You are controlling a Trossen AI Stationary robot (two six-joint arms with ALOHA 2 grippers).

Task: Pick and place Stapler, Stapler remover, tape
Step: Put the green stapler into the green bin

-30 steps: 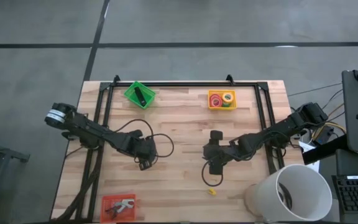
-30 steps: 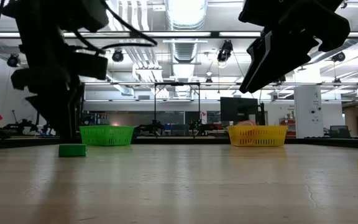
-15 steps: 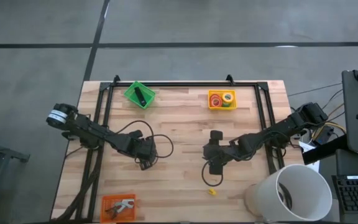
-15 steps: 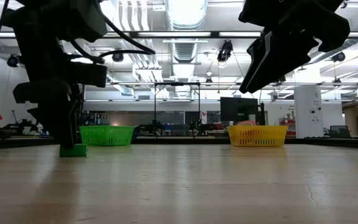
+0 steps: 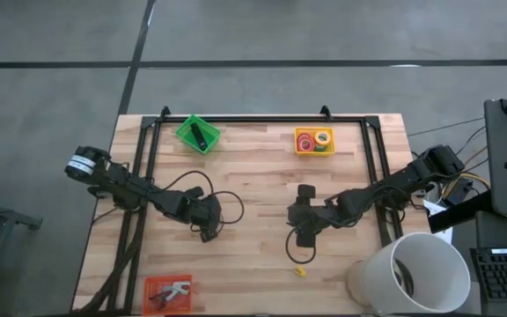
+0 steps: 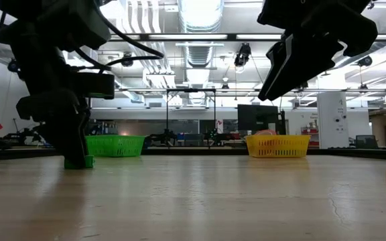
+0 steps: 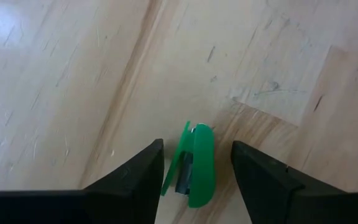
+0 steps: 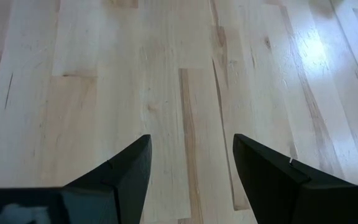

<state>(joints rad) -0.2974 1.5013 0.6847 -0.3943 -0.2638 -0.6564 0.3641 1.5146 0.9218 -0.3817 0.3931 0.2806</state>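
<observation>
Left wrist view gives me the clearest read: my left gripper [image 7: 194, 165] is about half open, one finger [image 7: 135, 180] on each side of a small green stapler [image 7: 193, 165] remover lying flat on the table [image 7: 73, 74], neither finger touching it. From the high view, that gripper [image 5: 205, 231] sits left of the table's centre. The right gripper [image 5: 303, 236] hangs just right of centre, claw about half open and holding nothing, with bare wood between its fingers in the right wrist view. I see a black stapler [image 5: 198, 135] in the green bin [image 5: 186, 134] near the far-left corner, tape rolls [image 5: 314, 139] in the yellow bin [image 5: 300, 148] along the far edge, and an orange tray [image 5: 152, 289] at the near-left corner.
</observation>
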